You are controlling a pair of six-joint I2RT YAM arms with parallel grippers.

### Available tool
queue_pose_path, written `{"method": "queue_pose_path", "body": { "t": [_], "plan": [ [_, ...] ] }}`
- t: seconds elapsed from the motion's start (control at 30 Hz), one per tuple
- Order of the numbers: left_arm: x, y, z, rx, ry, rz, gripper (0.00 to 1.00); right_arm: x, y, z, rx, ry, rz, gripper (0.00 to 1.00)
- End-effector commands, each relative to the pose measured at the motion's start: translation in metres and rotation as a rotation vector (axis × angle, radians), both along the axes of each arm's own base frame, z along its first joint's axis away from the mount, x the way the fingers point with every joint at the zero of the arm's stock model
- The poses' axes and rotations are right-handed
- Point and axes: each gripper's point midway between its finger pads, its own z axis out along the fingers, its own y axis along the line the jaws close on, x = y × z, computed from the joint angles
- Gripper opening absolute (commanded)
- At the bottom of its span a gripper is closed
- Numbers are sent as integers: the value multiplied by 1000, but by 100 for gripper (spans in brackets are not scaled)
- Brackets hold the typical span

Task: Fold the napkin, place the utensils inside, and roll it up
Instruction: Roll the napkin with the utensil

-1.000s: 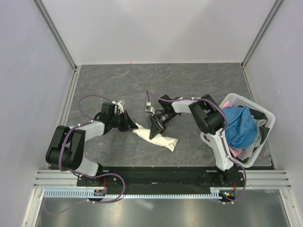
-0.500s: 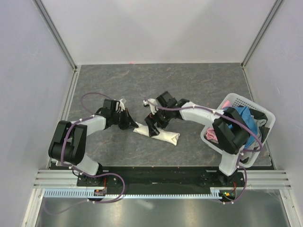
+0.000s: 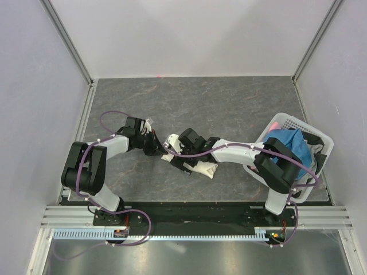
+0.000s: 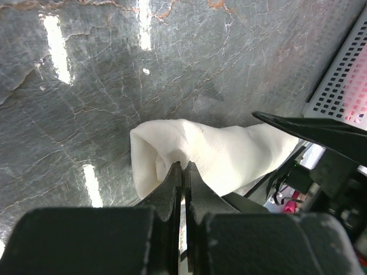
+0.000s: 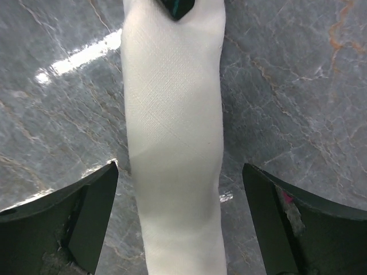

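Rolled napkin (image 5: 172, 143), right gripper (image 5: 180, 186) astride — splayed

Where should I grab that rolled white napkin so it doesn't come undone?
Probably around the middle of the napkin, coming straight down with one finger on each long side. It lies flat as a narrow, soft roll, so squeezing across its width should keep the layers closed. The right gripper hangs open astride it this way.
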Motion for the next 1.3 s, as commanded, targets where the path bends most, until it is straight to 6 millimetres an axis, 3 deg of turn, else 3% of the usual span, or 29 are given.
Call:
{"method": "queue_pose_path", "body": {
  "t": [0.0, 0.17, 0.27, 0.3, 0.37, 0.4, 0.47, 0.5, 0.6, 0.8, 0.93, 1.03, 1.13, 1.23, 1.27],
  "plan": [
    [5, -4, 9, -25, -6, -29, 2, 8, 8, -5, -22, -24, 27, 98],
    [6, -4, 11, -30, -16, -37, 2, 4, 3, -26, -87, 43, 5, 88],
    [9, -3, 16, -28, -36, -35, 8, 2, -5, -36, -127, 88, -35, 73],
    [10, -2, 17, -27, -38, -30, 19, 2, -11, -39, -151, 98, -56, 63],
    [16, 1, 23, -23, -63, -17, 32, 3, -19, -43, -173, 115, -105, 56],
    [18, 2, 26, -21, -68, -9, 46, 6, -27, -45, -190, 118, -142, 54],
    [27, 7, 36, -8, -107, 14, 61, 11, -35, -45, -196, 138, -222, 51],
    [29, 10, 38, -1, -109, 24, 63, 18, -43, -46, -197, 143, -271, 48],
    [41, 20, 55, 23, -158, 57, 73, 37, -58, -44, -181, 153, -425, 48],
    [62, 44, 92, 73, -272, 119, 79, 86, -98, -48, -181, 135, -724, 50],
    [65, 58, 110, 125, -327, 144, 83, 109, -111, -51, -181, 123, -803, 50],
    [66, 65, 120, 149, -363, 157, 85, 124, -111, -51, -158, 124, -822, 50],
    [65, 69, 124, 158, -377, 159, 86, 135, -100, -43, -95, 135, -815, 57],
    [63, 72, 128, 165, -390, 159, 91, 146, -86, -23, -13, 125, -798, 74],
    [63, 72, 131, 168, -403, 156, 93, 149, -82, -16, 13, 122, -796, 85]
  ]
}}
